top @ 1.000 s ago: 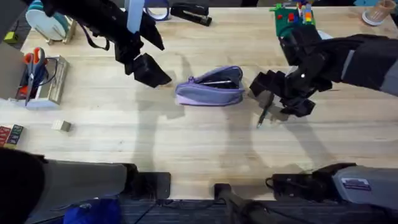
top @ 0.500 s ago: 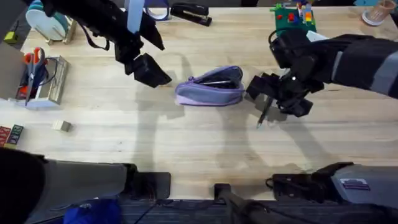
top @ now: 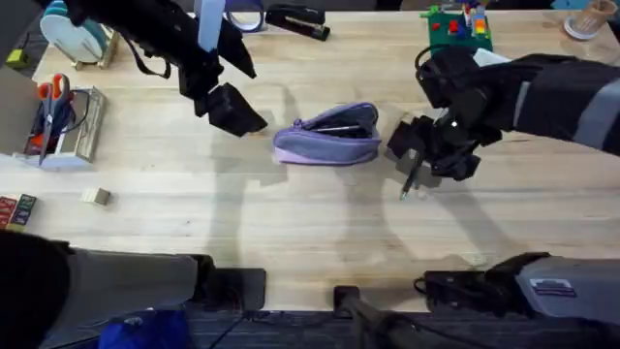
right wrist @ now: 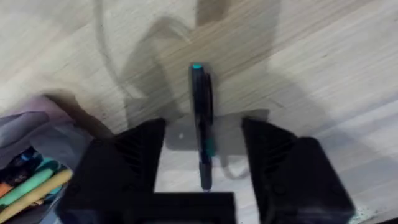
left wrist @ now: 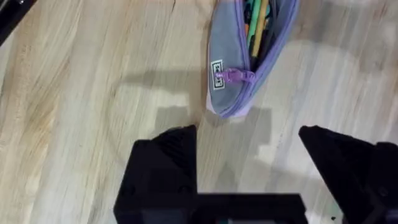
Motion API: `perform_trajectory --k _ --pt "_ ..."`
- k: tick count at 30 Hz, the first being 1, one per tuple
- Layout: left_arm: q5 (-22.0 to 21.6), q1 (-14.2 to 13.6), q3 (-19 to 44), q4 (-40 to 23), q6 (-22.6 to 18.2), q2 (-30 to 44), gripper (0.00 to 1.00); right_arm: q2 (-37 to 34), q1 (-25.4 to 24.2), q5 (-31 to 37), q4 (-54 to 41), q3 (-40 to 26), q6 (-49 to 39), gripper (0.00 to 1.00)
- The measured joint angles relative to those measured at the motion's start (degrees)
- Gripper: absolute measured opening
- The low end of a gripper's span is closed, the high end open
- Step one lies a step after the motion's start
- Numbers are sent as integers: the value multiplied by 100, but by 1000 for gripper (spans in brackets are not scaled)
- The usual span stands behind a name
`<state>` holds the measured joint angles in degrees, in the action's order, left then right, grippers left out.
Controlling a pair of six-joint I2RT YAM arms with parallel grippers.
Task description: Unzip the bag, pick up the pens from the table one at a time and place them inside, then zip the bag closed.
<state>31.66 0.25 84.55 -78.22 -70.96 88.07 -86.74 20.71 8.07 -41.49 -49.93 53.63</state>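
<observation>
The lavender bag (top: 327, 137) lies unzipped mid-table, its zipper pull (left wrist: 234, 76) at the left end, with coloured pens (left wrist: 256, 31) inside. To its right a slim dark pen (top: 411, 180) rests on the table (top: 291, 223). My right gripper (top: 418, 158) is over it and open, its fingers (right wrist: 137, 155) straddling the pen (right wrist: 202, 118) with a gap on each side. One edge of the bag (right wrist: 31, 124) shows in the right wrist view. My left gripper (top: 232, 109) hangs open to the left of the bag, holding nothing.
A black stapler (top: 295, 17) and a purple tape ring (top: 247, 15) sit at the far edge. Toy bricks (top: 457, 27) stand far right, scissors in a holder (top: 56, 114) far left, and a small block (top: 94, 196) near the left front.
My right gripper has shifted slightly toward the front edge over the pen. The pen, the bag and the left arm have stayed put.
</observation>
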Motion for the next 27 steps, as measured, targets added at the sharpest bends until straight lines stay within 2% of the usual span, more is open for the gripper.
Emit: perform_trajectory --k 5,12,18,27 --pt "1 0 0 1 0 0 993 0 15 -47 -18 -2 48 518" --pt "0 0 0 2 0 0 993 0 17 -78 -31 -13 75 248" --pt "0 0 0 0 0 0 993 0 17 -163 -3 -13 85 133" --pt "0 0 0 2 0 0 994 -17 17 -166 -36 -61 83 80"
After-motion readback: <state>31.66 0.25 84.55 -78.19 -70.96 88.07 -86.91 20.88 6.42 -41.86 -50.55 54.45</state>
